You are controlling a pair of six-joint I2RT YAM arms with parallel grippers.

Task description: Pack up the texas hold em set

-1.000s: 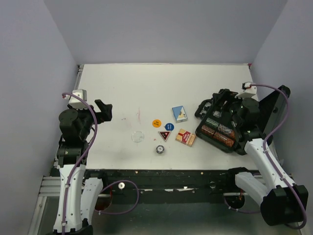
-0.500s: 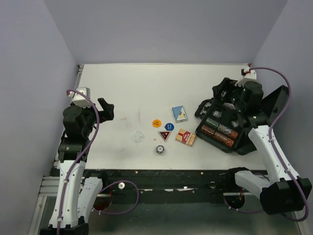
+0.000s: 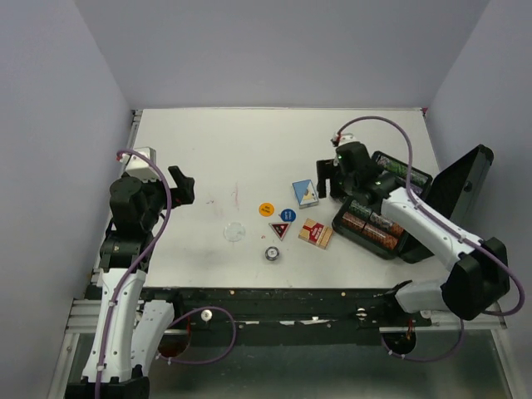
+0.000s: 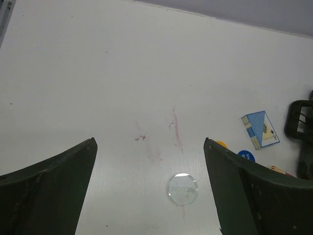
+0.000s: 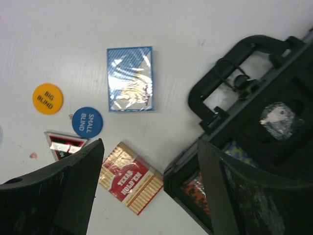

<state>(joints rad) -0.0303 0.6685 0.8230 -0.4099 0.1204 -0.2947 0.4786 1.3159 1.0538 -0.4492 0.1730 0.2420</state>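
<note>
The open black case [image 3: 460, 184] sits at the right of the overhead view. The blue card box [image 5: 130, 79] and red card box [image 5: 129, 185] lie beside it on the bench [image 3: 249, 150]. The left fingers [image 4: 49, 191] and right fingers [image 5: 244, 196] are spread, gripping nothing.

A flat white tabletop [image 3: 249, 141] is marked with faint reddish smudges [image 4: 175, 129] near its middle and is enclosed by plain lilac-grey walls [image 3: 274, 50].

The black case [image 3: 461, 179] stands open at the right side, with chip rows [image 3: 371, 223] inside. Just left of it the blue card box [image 3: 305, 193] lies flat, and the red card box [image 3: 315, 233] lies nearer. Further left are the orange marker [image 3: 266, 209], the blue marker [image 3: 288, 215], the red-black triangle [image 3: 281, 229] and the clear disc [image 3: 235, 232].
</note>
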